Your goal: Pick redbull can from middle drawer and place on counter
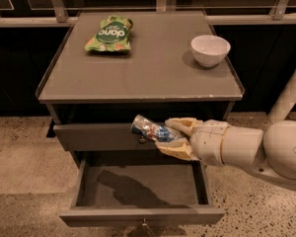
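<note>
Pincer [168, 137] is closed around the redbull can [149, 128], with one finger above it and one below. The can is tilted and up in the air. It is in front of the shut drawer front [96, 136], above the middle drawer [143, 214] and lower than the tabletop [148, 70]. The fingers hide the right end of the can, and its marks are hard to read. The middle drawer is pulled out, and a dark shadow lies on its floor. Its knob shows whole just above the bottom edge. The white arm [246, 147] runs off the right side. A green bag [109, 33] and a white bowl [210, 49] sit on the tabletop, well apart.
</note>
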Robot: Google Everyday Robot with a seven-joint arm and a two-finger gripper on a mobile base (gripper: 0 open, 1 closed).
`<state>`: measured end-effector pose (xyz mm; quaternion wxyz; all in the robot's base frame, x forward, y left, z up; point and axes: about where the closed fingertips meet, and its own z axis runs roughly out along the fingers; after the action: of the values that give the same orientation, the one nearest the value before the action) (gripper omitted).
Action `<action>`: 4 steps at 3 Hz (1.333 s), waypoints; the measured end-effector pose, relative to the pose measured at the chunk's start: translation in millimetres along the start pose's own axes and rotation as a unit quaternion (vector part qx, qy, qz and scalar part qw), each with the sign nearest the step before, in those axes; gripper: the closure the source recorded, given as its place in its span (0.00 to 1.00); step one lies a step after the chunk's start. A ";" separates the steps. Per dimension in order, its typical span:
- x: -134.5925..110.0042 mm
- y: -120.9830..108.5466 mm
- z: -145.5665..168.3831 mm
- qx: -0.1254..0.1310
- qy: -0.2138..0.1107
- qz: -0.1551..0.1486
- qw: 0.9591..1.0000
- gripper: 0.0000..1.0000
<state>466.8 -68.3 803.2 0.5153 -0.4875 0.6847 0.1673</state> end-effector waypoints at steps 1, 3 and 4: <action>0.0 0.4 0.5 -0.001 0.000 0.000 1.000 1.00; -72.4 -36.4 -16.5 0.013 -0.014 -0.074 0.997 1.00; -101.3 -64.0 -6.6 0.008 -0.027 -0.106 0.994 1.00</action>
<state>516.3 -53.0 911.4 0.5522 -0.5481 0.6168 0.1189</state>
